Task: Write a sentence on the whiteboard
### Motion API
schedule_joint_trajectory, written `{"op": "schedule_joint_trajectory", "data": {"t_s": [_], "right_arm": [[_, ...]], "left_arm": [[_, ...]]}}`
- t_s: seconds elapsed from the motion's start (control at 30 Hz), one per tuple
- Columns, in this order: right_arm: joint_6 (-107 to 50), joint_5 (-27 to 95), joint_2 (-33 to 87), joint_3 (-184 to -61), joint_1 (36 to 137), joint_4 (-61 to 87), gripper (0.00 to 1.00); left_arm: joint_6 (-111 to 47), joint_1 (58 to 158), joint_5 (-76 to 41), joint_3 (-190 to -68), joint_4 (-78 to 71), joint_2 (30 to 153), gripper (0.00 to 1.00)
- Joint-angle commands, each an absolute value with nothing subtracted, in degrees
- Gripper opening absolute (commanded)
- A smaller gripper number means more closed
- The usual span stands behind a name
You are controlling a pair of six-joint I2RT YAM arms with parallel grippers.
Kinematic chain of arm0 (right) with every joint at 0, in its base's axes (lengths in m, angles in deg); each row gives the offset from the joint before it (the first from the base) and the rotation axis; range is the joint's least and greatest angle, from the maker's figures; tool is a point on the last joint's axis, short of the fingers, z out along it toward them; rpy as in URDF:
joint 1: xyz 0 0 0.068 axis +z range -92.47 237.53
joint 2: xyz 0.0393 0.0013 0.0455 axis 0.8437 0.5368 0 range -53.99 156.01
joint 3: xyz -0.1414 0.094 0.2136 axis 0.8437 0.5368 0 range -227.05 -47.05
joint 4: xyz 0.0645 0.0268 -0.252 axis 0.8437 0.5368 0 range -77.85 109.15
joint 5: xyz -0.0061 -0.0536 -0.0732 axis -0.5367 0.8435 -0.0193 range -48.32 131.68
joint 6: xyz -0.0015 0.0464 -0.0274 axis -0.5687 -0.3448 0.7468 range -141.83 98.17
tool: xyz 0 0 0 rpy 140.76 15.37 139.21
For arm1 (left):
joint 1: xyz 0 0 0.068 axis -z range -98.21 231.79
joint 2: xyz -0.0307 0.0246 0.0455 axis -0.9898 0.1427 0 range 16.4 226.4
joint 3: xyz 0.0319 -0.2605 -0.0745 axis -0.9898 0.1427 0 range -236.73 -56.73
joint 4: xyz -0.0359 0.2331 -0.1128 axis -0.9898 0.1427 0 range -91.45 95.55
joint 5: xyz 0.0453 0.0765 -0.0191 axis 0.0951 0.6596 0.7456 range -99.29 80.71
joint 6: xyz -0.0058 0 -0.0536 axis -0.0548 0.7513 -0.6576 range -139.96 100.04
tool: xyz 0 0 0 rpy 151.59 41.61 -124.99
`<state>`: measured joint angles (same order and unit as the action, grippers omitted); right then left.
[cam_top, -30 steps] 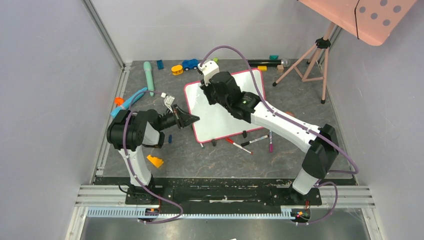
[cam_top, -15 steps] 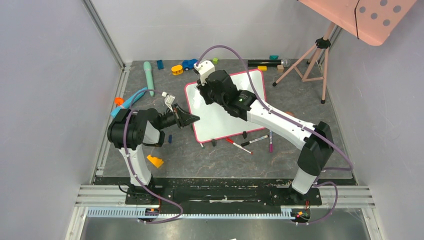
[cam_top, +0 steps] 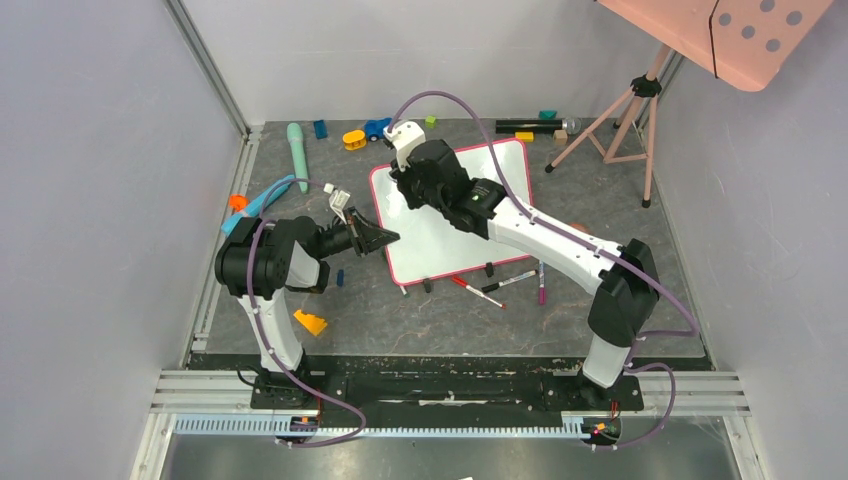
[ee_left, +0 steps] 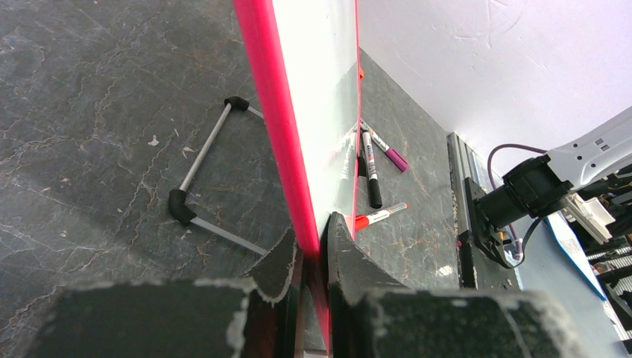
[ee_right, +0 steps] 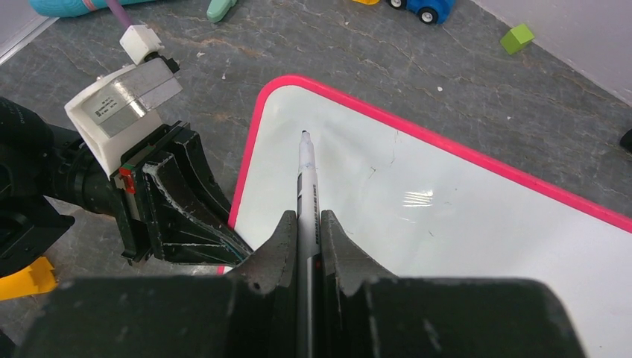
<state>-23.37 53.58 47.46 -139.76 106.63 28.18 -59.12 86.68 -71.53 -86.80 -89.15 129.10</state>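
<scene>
The whiteboard (cam_top: 440,250), white with a pink-red frame, lies tilted in the middle of the table. My left gripper (cam_top: 386,238) is shut on its left edge; in the left wrist view the jaws (ee_left: 313,240) clamp the pink frame (ee_left: 268,97). My right gripper (cam_top: 405,182) is over the board's far-left corner, shut on a white marker (ee_right: 306,175). The marker's dark tip points at the board (ee_right: 447,216) near that corner. No writing shows on the visible board surface, so the sentence is not in view.
Three loose markers (cam_top: 478,292) (cam_top: 508,281) (cam_top: 541,283) lie in front of the board beside its black clip feet (cam_top: 428,285). A pink tripod (cam_top: 620,115) stands at the back right. Toys (cam_top: 354,139) line the back edge, and an orange wedge (cam_top: 310,321) lies near the left arm.
My right gripper has moved a little left over the board with the marker. The left gripper and the board have stayed in place.
</scene>
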Motion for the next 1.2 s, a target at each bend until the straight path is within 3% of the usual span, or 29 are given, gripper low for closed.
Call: {"op": "schedule_joint_trajectory", "data": {"t_s": [0.0, 1.17], "right_arm": [[-23.9, 54.4, 48.4, -143.0, 106.4, 27.2, 0.0], [-24.3, 56.7, 50.1, -141.6, 106.3, 29.0, 0.0]], "left_arm": [[-43.5, 86.3, -69.4, -85.9, -90.7, 133.3, 0.05], [-43.5, 86.3, -69.2, -85.7, -90.7, 133.3, 0.04]]}}
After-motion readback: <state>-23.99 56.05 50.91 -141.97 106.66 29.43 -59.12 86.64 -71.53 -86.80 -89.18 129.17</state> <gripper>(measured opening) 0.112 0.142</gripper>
